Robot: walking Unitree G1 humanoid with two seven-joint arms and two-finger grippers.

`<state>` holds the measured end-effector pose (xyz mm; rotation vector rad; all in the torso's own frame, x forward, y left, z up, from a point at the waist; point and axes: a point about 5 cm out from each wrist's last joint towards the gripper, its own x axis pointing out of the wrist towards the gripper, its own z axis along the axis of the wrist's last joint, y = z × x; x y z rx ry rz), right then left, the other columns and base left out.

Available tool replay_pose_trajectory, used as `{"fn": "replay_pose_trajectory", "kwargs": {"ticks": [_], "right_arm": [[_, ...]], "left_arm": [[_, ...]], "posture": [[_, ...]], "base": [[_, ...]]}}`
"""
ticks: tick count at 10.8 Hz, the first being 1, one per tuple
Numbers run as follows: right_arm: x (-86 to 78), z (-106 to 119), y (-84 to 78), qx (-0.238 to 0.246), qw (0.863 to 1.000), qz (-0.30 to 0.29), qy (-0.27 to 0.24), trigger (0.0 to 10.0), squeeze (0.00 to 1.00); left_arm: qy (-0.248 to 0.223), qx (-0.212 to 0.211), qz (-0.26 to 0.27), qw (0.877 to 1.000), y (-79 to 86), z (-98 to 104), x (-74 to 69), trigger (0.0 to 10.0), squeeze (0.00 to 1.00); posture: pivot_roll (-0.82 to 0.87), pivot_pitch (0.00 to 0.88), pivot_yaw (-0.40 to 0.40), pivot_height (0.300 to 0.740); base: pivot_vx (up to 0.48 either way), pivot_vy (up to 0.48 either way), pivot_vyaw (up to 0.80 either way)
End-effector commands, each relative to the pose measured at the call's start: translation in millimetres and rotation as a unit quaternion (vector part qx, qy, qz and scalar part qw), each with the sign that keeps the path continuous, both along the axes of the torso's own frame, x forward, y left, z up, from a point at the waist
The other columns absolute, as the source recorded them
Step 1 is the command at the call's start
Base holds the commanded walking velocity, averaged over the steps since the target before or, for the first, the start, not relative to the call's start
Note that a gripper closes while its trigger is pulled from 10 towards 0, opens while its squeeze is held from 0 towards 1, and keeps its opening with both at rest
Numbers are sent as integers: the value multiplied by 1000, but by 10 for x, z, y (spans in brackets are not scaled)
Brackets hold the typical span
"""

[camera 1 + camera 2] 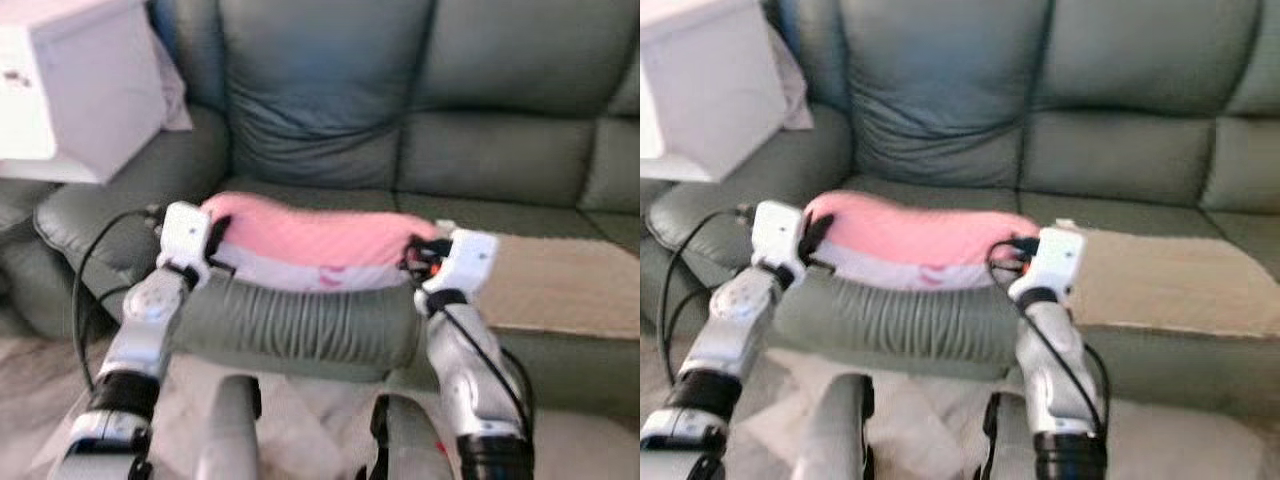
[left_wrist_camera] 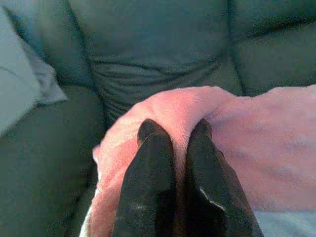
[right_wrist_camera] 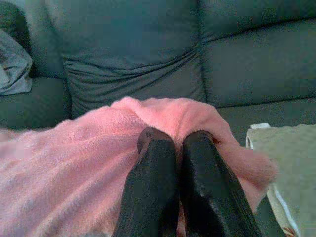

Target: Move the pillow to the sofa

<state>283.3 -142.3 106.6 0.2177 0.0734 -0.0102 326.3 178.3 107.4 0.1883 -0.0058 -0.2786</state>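
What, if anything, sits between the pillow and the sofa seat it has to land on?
Nothing visible blocks it. The pink pillow is pinched at its ends by the left gripper and right gripper, right over the front of the sofa seat. The beige mat lies off to the right.

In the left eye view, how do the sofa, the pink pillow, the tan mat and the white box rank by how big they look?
1. Sofa.
2. White box.
3. Pink pillow, pinched at each end by the left gripper and the right gripper.
4. Tan mat; it and the white box are both cut off.
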Motion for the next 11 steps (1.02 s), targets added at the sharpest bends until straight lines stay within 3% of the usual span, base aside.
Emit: {"fn": "replay_pose_trajectory", "kwargs": {"ticks": [1, 2, 8, 11], "right_arm": [[43, 94, 19, 2, 1000, 5, -20, 10000, 0], [43, 91, 19, 3, 1000, 8, -19, 10000, 0], [51, 79, 41, 2, 1000, 18, -18, 10000, 0], [38, 53, 40, 2, 1000, 24, -14, 10000, 0]], "left_arm": [[-19, 0, 1, 1000, 12, 69, 21, 10000, 0], [-24, 0, 2, 1000, 12, 75, 20, 10000, 0], [-26, 1, 1, 1000, 15, 63, 20, 10000, 0], [-20, 2, 9, 1000, 13, 54, 43, 10000, 0]], "posture": [[-13, 0, -15, 627], [-13, 0, -15, 627], [-11, 0, -16, 627], [-12, 0, -13, 627]], "base": [[0, 0, 0], [0, 0, 0], [462, 0, 0], [84, 0, 0]]}}
